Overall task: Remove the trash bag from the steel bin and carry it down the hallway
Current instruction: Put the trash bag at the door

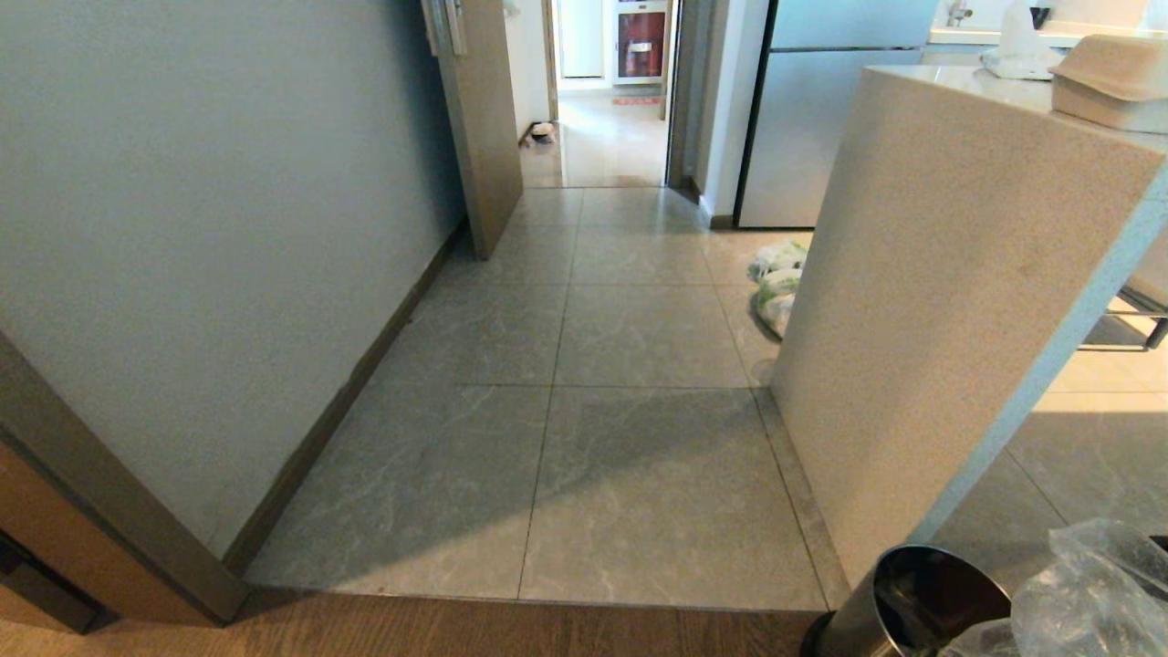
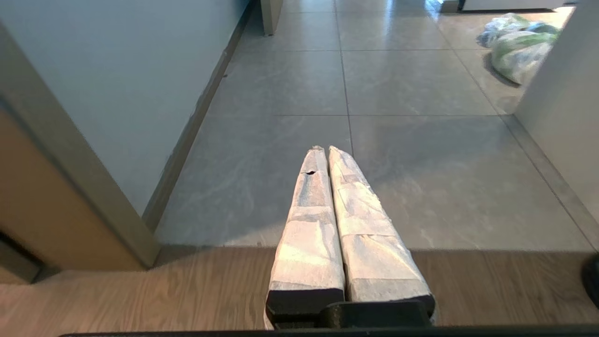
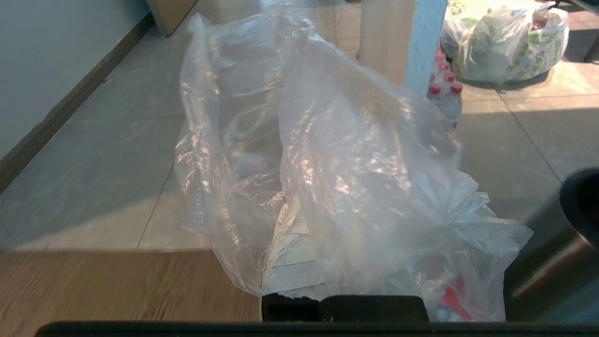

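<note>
Trash bag (image 3: pixel 337 178) is already lifted out of the steel bin (image 1: pixel 912 602) and clenched in the right tool (image 3: pixel 299 262), beside the bin; the left tool (image 2: pixel 327 154) is closed, empty. The hallway (image 1: pixel 620 429) carry is judged still ahead.

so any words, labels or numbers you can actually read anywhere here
None can be read.
White-and-green printed bags: green print, too blurred to read.
Red-capped bottles: labels too small to read.
Trash bag, steel bin, fridge: no text visible.
</note>
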Tool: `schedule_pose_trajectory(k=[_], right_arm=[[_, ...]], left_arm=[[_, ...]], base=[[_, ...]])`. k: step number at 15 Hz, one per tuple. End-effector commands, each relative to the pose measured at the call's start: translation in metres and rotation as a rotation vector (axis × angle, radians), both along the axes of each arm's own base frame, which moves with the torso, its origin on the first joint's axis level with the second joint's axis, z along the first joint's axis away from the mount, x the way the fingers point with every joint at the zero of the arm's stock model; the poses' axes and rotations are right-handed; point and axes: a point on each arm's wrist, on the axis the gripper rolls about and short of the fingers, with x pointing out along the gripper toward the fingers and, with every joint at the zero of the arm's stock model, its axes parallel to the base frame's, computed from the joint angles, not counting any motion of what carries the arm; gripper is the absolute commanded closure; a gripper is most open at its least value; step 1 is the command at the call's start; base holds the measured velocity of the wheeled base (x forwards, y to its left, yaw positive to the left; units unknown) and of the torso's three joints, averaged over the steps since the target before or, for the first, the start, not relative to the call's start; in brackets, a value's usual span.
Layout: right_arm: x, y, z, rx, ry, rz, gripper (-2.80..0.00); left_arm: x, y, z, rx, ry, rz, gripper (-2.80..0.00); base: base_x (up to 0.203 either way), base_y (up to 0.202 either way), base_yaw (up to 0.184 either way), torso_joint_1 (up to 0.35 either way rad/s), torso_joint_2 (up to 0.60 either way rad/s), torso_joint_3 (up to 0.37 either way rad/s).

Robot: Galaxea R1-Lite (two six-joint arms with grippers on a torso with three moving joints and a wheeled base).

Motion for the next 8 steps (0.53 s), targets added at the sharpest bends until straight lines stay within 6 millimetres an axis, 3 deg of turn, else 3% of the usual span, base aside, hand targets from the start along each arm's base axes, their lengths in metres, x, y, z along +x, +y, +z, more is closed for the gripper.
schedule_pose_trajectory(k=[1,8], right_arm=[[0.0002,0.0,-0.0004,0.001,0.002,0.0,0.0],[0.0001,0.0,-0.0004,0.002,0.001,0.0,0.0]], left_arm=[[-0.0001,0.0,0.0,0.0,-0.002,0.0,0.0],[0.0,0.0,0.0001,0.001,-0.001,0.0,0.0]], base=[[0.187,0.0,-0.002,0.0,0.0,0.002],[0.186,0.0,0.001,0.004,0.0,0.002]])
